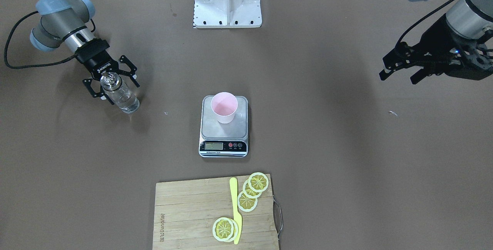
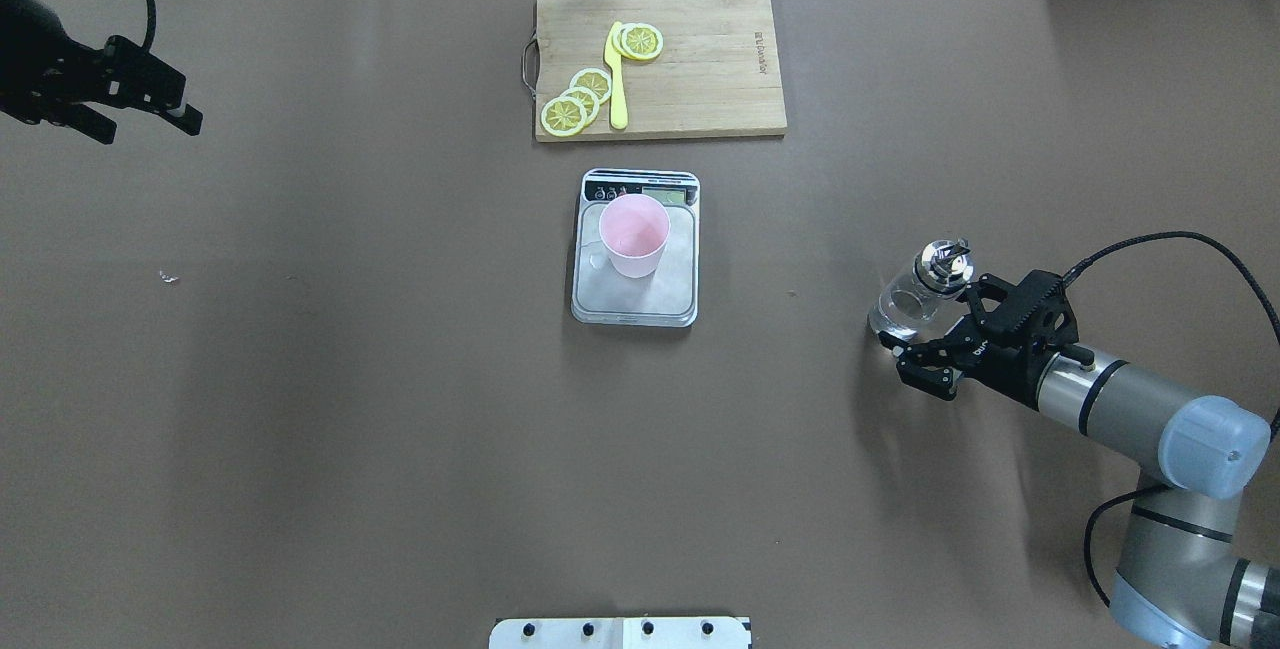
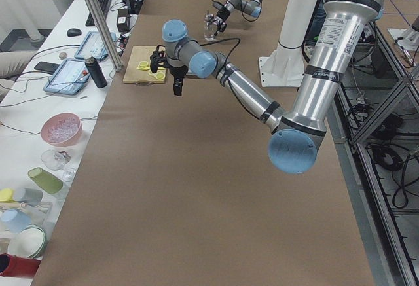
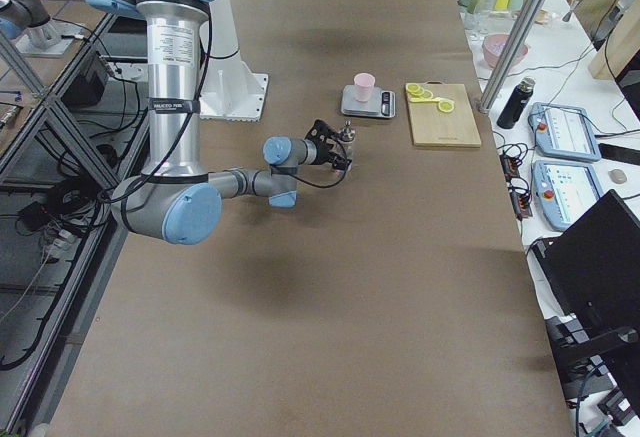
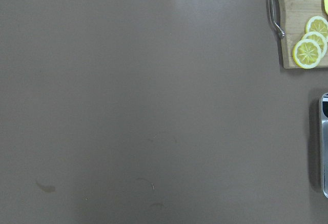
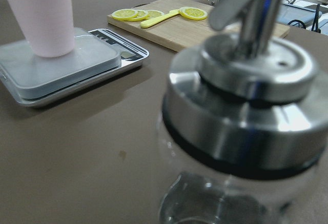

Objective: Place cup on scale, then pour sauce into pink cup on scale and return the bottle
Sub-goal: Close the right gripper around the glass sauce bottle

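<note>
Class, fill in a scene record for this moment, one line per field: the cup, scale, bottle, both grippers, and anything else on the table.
Cup: pink, upright on the scale's platform
Scale: mid-table, display end towards the cutting board
Bottle: upright on the table at the robot's right, a little clear sauce at its base
Right gripper: open, jaws either side of the bottle
Left gripper: open, empty, held above the table far left
Cutting board: carries lemon slices and a yellow knife
</note>
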`<state>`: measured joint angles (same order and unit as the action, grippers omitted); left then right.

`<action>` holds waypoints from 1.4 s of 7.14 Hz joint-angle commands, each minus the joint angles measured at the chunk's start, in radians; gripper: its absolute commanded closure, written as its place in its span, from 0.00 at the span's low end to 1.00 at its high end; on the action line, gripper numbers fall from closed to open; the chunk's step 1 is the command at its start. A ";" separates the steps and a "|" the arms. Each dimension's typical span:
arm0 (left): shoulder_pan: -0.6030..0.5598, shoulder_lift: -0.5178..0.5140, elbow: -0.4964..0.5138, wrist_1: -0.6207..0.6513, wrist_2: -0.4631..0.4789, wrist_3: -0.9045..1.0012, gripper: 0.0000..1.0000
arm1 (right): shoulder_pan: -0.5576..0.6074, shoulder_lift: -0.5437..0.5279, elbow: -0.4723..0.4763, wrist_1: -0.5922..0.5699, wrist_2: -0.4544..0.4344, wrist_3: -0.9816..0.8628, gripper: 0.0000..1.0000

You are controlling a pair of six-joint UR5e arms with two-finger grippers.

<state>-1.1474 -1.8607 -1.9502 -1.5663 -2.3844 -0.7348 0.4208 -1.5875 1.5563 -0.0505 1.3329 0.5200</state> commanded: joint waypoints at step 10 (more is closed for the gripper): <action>0.000 -0.005 -0.001 0.000 0.002 0.000 0.05 | 0.013 0.032 -0.085 0.133 -0.008 -0.023 0.10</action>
<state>-1.1474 -1.8638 -1.9499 -1.5662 -2.3825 -0.7348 0.4294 -1.5705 1.4852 0.0687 1.3262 0.5004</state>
